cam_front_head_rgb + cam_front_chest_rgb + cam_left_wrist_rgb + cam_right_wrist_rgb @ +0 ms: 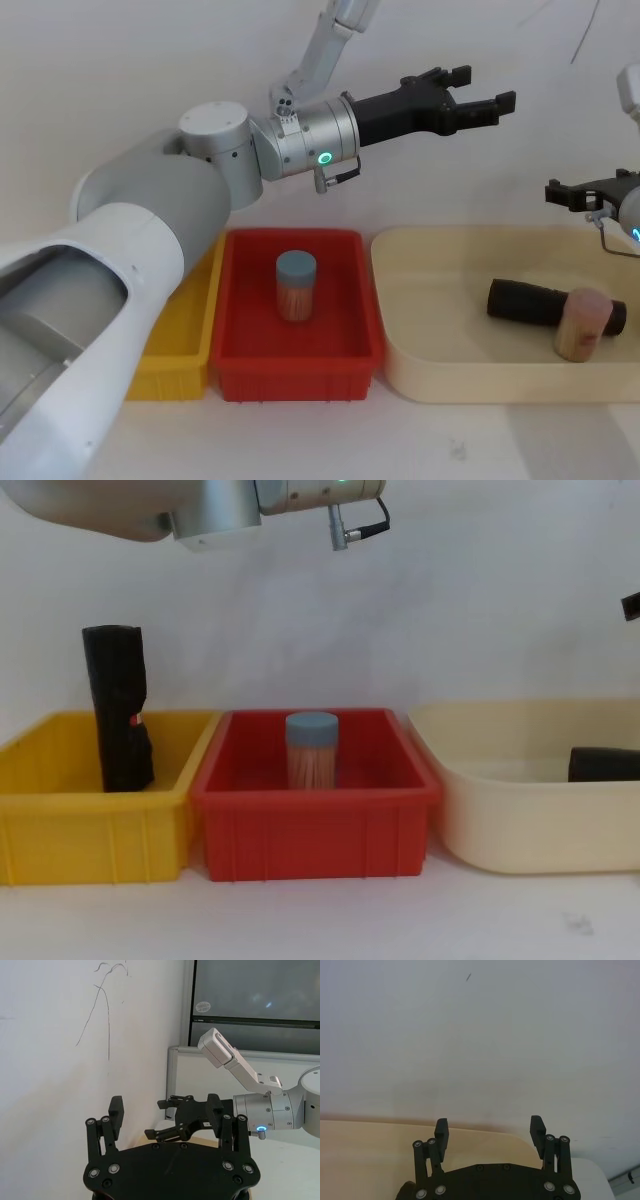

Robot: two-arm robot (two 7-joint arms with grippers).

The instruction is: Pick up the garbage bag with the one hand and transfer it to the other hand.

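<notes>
The left gripper (481, 87), fingers spread wide, hangs high above the beige tray, and the garbage bag (525, 300), a matte black cylinder, lies on its side in the smooth beige tray (440, 385), touching a pink-lidded jar (583, 322). To pick well, it should probably descend across the roll's free end, away from the jar, and straddle the round body squarely so it cannot roll out (the twin roll (118, 708) upright in the yellow bin (90, 830) is not the target). The right gripper (490, 1130), fingers also apart, waits over the tray's far side.
</notes>
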